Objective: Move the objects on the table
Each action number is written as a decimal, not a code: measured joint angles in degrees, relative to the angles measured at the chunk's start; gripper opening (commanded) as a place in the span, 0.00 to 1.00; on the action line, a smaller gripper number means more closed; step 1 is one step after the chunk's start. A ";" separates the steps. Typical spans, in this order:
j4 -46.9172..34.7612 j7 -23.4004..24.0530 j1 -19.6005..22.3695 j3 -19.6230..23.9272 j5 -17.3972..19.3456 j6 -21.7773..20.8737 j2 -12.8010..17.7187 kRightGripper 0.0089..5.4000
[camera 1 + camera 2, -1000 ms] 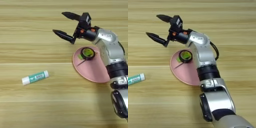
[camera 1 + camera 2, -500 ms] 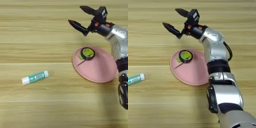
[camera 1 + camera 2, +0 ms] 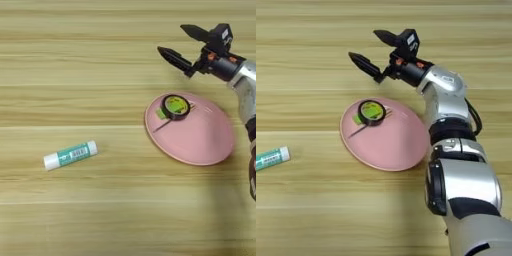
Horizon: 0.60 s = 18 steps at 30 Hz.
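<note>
While the right gripper (image 3: 370, 46) hangs empty with fingers spread beyond the pink plate (image 3: 200, 140), the glue stick (image 3: 70, 155) lies well left of it. The tape roll (image 3: 175, 106) sits on the plate's far-left part. To grasp it well, I judge a straight descent with fingers straddling the ring is best.

Robot test bench or lab, bare wooden table (image 3: 75, 75), silver robot arm (image 3: 448, 107), few loose props

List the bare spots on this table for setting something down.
Free: the wooden table above and below the white glue stick, and between it and the pink oval plate. Crowded: the plate's upper left, holding the black tape roll.
</note>
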<state>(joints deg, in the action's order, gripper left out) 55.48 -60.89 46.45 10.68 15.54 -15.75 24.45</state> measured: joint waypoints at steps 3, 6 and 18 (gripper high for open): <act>3.25 -0.91 0.47 -0.02 -0.95 -1.40 0.65 1.00; 6.38 -2.14 0.51 -0.10 -2.19 -2.53 1.07 1.00; 10.48 -6.06 0.33 -0.08 -4.71 -5.27 3.49 1.00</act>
<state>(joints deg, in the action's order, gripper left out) 65.96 -66.95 46.78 10.60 10.83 -21.02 27.94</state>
